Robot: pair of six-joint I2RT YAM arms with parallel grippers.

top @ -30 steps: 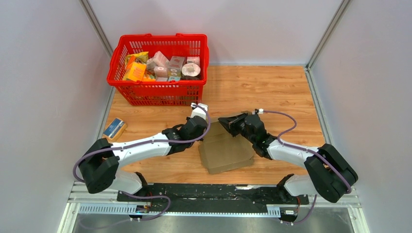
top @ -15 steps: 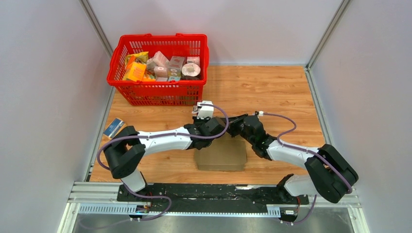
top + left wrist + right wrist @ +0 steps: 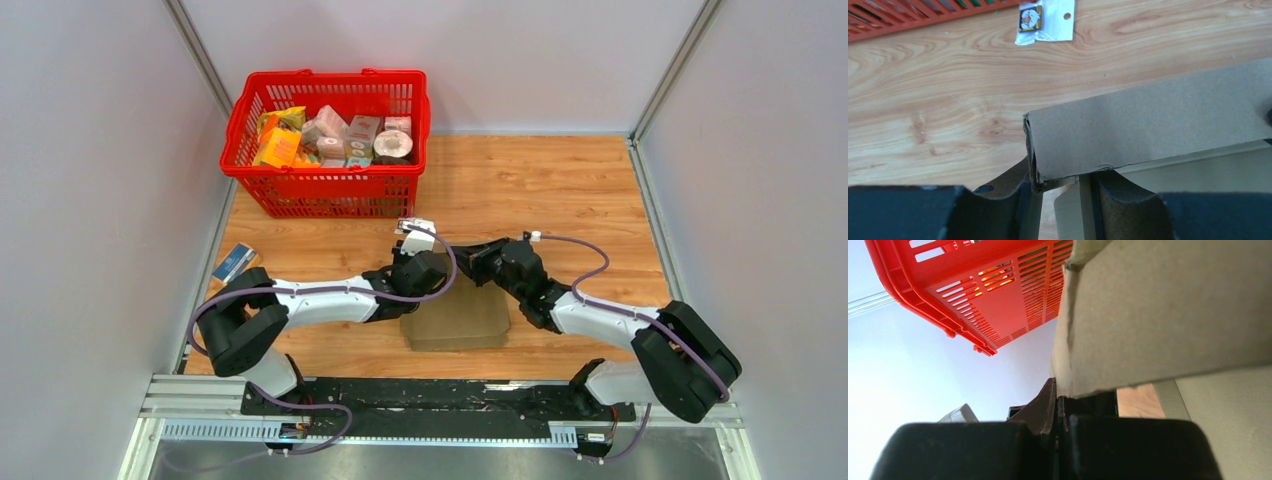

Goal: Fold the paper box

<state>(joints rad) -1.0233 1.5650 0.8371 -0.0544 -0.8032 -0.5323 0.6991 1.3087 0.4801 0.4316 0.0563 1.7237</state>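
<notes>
— What's on your screen?

— The wooden table (image 3: 560,190) fills the cell floor. I see the red basket (image 3: 325,192) standing at its far left corner, packed with groceries.

— And the paper box?

— The paper box (image 3: 462,322) lies near the middle of the table, toward the near edge, well apart from the basket. It sits right where my two grippers meet. Most of it is flat, but the far flap is raised. Both wrist cameras show that flap as a plain brown panel.

— Grippers?

— My left gripper (image 3: 1060,186) is at the flap's left corner. Its fingers (image 3: 1115,200) stand apart with the corner lying across the gap, and I can't tell whether they actually clamp it. My right gripper (image 3: 1059,405) comes at the same flap from the right. Its fingers are pressed almost together, with the cardboard's edge pinched between them.

— Anything smaller?

— A blue-and-tan packet (image 3: 234,263) lies by the left wall. My left wrist camera also shows a clear plastic sachet (image 3: 1045,20) holding a small printed card. It is on the wood just beside the basket.
</notes>
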